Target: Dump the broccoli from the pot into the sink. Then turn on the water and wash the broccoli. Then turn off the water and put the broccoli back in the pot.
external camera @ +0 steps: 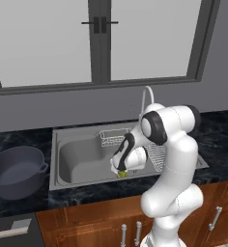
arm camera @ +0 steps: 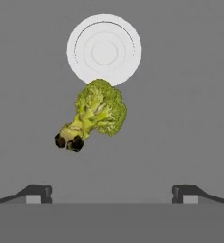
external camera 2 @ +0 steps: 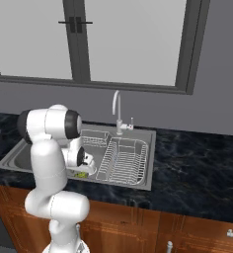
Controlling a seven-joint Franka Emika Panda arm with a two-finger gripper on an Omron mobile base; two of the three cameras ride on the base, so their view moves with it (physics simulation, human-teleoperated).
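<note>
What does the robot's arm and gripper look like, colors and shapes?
The arm is glossy white, built of thick rounded segments with dark grey bands at the joints. The gripper ends in two small dark fingertips with lighter grey pads. No cables or markings are visible.

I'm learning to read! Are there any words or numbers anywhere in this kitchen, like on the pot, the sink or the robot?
None: no words, numbers, brands or signs can be read.
The pot, the sink, the faucet, the broccoli, the drain and the open gripper are all plain, with no writing on them.
</note>
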